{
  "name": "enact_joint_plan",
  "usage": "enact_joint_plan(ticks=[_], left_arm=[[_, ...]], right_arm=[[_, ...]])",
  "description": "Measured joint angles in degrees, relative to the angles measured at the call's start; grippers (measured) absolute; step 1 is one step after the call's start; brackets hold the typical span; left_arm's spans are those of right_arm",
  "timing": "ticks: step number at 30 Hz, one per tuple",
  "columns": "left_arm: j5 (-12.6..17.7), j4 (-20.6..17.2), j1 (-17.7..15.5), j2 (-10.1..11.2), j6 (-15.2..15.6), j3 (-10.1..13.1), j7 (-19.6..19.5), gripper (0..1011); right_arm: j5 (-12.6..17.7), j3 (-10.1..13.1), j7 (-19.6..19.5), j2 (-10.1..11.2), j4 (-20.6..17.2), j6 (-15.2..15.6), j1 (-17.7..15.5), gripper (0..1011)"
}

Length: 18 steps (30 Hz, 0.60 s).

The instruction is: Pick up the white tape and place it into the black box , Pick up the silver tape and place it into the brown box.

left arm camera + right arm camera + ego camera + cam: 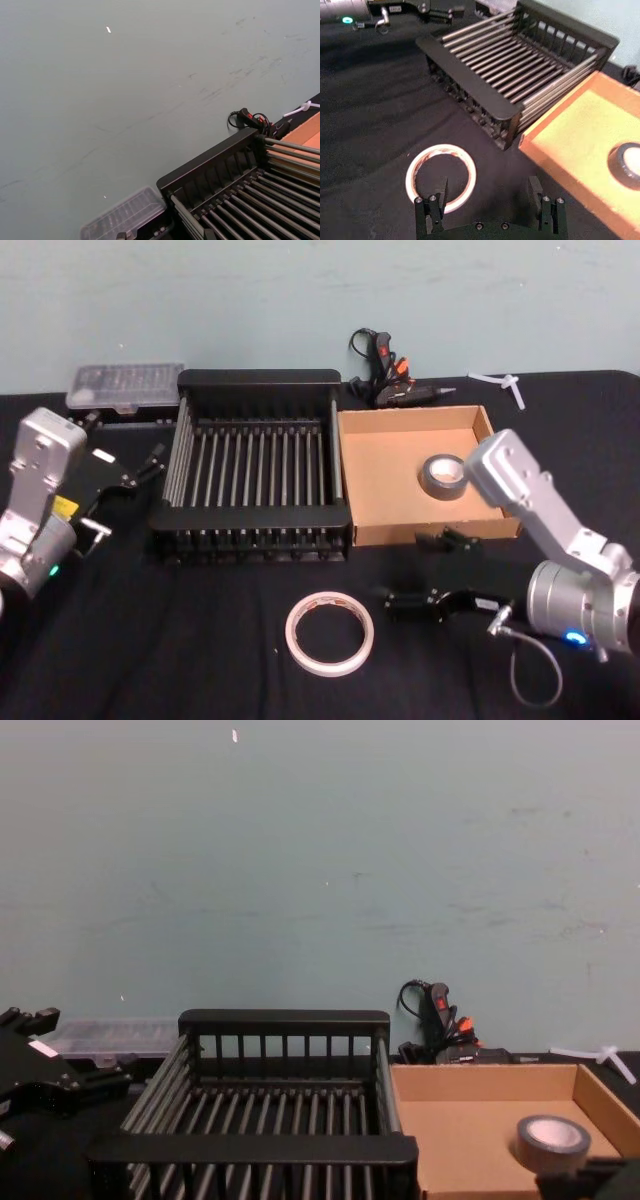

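White tape (330, 633) lies flat, hole upward, beside the spread right end effector (402, 603).

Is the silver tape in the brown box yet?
Yes: the silver tape lies flat on the brown box floor, free of either pincer.

Dim, even room light. The black tabletop (200, 640) swallows shadow detail. The right wrist view is soft, with the cardboard box (580, 135) glowing orange; the pale wall (320, 850) looks flat, without glare.
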Motion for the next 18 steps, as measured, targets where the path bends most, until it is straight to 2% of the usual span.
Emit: enact_joint_plan(ticks=[4, 18], left_arm=[[0.00, 0.00, 0.00, 0.00, 0.00, 0.00, 0.00, 1001], [0.00, 0.00, 0.00, 0.00, 0.00, 0.00, 0.00, 1001]], right_arm=[[0.39, -1.30, -0.69, -0.05, -0.20, 2.89, 0.62, 1002], [1.12, -5.25, -2.12, -1.10, 1.66, 8.07, 4.60, 1002]])
